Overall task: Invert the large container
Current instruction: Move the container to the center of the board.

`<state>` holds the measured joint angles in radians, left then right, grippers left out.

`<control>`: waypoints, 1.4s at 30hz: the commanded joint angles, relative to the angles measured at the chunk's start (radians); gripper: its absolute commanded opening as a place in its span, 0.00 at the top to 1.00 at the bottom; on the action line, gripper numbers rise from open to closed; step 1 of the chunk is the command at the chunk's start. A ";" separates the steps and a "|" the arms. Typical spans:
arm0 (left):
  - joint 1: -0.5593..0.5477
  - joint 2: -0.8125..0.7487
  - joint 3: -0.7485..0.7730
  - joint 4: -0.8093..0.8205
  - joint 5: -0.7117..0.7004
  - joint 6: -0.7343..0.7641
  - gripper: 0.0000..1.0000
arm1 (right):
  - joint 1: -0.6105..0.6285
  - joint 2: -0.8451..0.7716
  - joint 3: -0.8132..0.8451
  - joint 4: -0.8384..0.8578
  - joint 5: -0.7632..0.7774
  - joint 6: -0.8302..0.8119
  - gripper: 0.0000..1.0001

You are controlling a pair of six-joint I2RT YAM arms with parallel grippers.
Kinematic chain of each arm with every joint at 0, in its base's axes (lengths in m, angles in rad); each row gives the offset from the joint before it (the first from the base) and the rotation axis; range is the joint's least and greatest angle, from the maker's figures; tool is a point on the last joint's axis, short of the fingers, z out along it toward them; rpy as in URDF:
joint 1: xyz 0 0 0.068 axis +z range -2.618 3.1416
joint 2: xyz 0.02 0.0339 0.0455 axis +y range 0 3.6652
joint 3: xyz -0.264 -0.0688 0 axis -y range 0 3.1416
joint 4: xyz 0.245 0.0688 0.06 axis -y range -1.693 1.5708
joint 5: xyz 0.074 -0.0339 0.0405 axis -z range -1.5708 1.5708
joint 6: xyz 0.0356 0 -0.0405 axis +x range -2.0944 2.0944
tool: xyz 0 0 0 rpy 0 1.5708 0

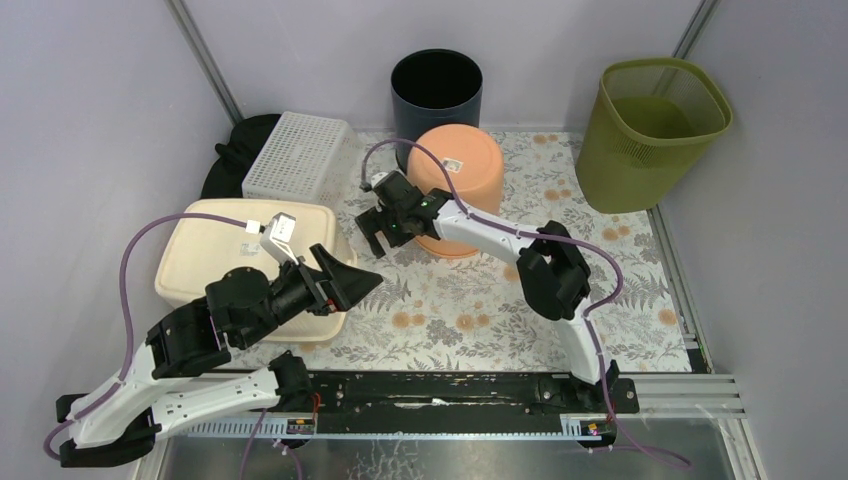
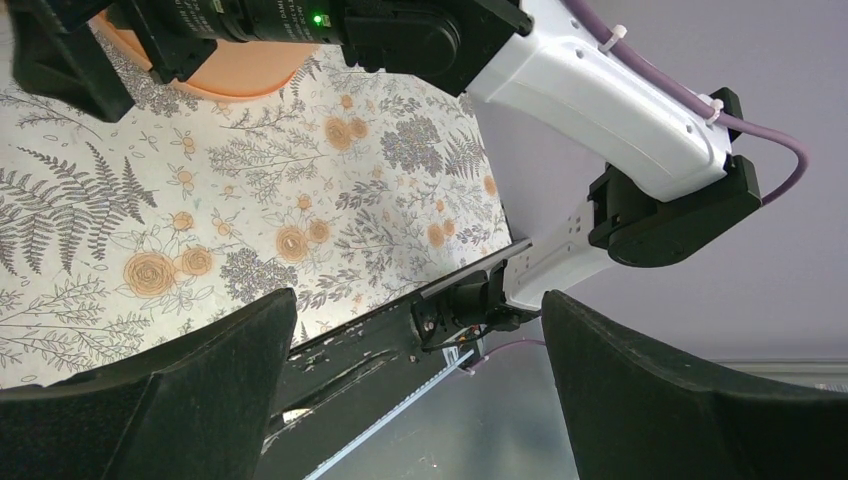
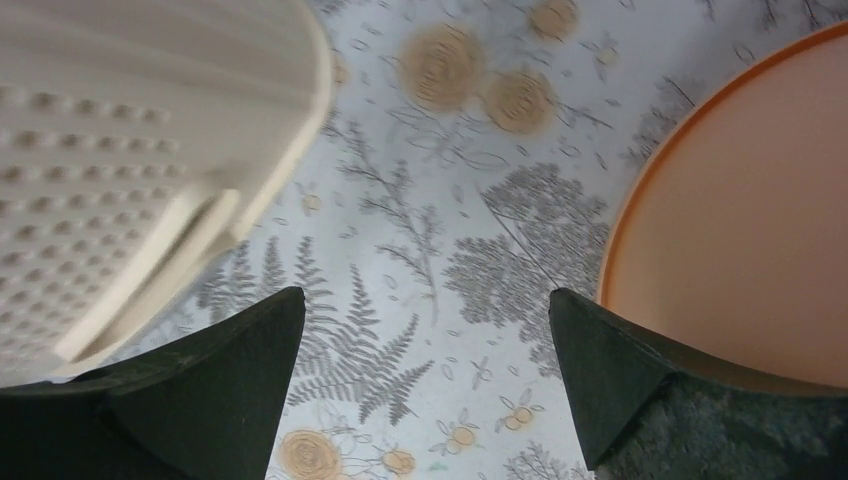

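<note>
The large cream container sits at the left of the table, its broad flat side facing up. In the right wrist view its dimpled surface and rim fill the upper left. My left gripper is open and empty, hovering just past the container's right edge; in its own view it points at the black rail. My right gripper is open and empty, low over the mat between the container and the orange bucket; in its own view only the mat lies between the fingers.
The orange bucket stands upside down at centre back, and shows in the right wrist view. A white lattice basket is behind the container. A black bin and a green mesh bin stand at the back. A black rail runs along the near edge.
</note>
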<state>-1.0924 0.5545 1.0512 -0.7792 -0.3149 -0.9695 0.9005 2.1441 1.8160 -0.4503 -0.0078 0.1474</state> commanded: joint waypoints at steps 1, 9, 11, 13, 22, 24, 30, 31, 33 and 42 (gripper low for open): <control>-0.001 -0.001 -0.011 0.041 -0.008 0.003 0.00 | -0.068 -0.069 -0.062 -0.003 0.052 0.046 0.01; -0.002 0.005 -0.020 0.050 -0.001 0.001 0.00 | -0.220 -0.139 -0.164 0.016 0.014 0.025 0.01; -0.003 0.007 -0.020 0.050 -0.001 0.002 0.00 | -0.266 -0.138 -0.164 0.020 0.002 0.014 0.01; -0.002 0.006 -0.019 0.050 -0.001 0.002 0.00 | -0.305 -0.130 -0.163 0.023 -0.012 0.005 0.01; -0.002 0.003 -0.023 0.045 -0.006 0.000 0.00 | -0.387 -0.134 -0.116 -0.025 -0.087 -0.045 0.01; -0.002 0.004 -0.023 0.045 -0.006 0.000 0.00 | -0.384 -0.186 -0.144 -0.030 -0.113 -0.040 0.01; -0.003 0.009 -0.035 0.043 -0.012 -0.003 0.00 | -0.374 -0.364 -0.318 -0.090 -0.092 -0.034 0.01; -0.002 0.012 -0.037 0.043 -0.014 -0.002 0.00 | -0.372 -0.393 -0.352 -0.104 -0.093 -0.032 0.01; -0.001 0.024 -0.036 0.045 -0.014 0.002 0.00 | -0.370 -0.453 -0.417 -0.132 -0.069 -0.010 0.01; -0.002 0.063 -0.028 0.061 0.000 0.023 0.00 | -0.379 -0.640 -0.586 -0.181 0.191 0.100 0.01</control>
<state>-1.0924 0.6102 1.0256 -0.7769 -0.3141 -0.9665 0.5255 1.5459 1.2613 -0.6014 0.0364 0.1886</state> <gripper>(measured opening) 0.997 0.993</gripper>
